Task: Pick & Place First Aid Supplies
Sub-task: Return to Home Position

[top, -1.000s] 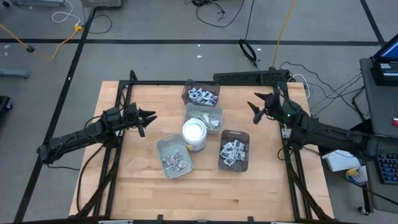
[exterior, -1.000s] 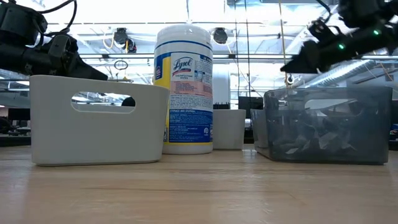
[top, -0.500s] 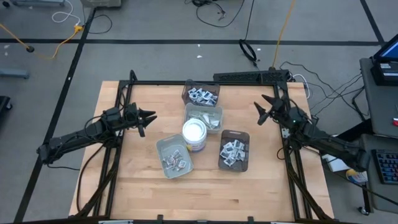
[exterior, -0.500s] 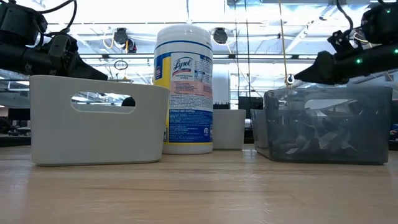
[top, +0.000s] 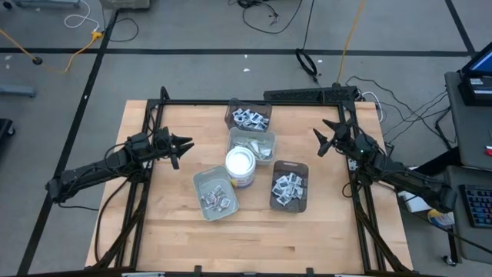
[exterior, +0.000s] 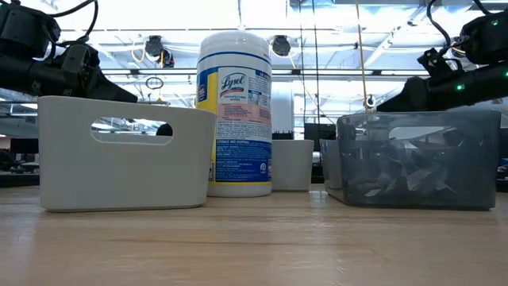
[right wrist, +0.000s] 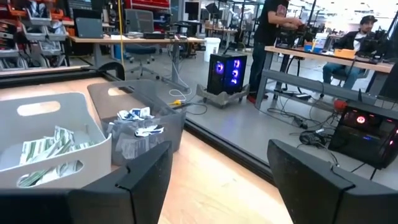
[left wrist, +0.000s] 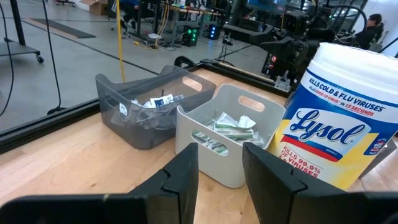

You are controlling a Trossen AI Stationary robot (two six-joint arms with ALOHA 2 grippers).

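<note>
Two dark arms flank the wooden tabletop (top: 254, 238), and both sit well back from the action! The left arm (top: 92, 173) reaches in from 9 o'clock, the right arm (top: 400, 173) from 3 o'clock.

Centre stage, four trays ring the round white tub (top: 240, 165). A dark translucent tray (top: 230, 115) sits far out at 12 o'clock. A pale tray (top: 233, 138) is tucked between it and the tub. A grey tray (top: 198, 185) lies at 7 o'clock, just beside the tub, and a second dark tray (top: 289, 206) sits at 4 o'clock.

Now the left tool (top: 184, 152): fingers spread, nothing between them, hovering apart from the trays. The right tool (top: 318, 141) is spread wide and empty too, near the 2 o'clock edge.

And the supplies? Square white packets (top: 252, 117) fill the 12 o'clock tray, with more in the 4 o'clock and 7 o'clock trays. Pale green strips (top: 261, 148) lie heaped in the pale tray.
</note>
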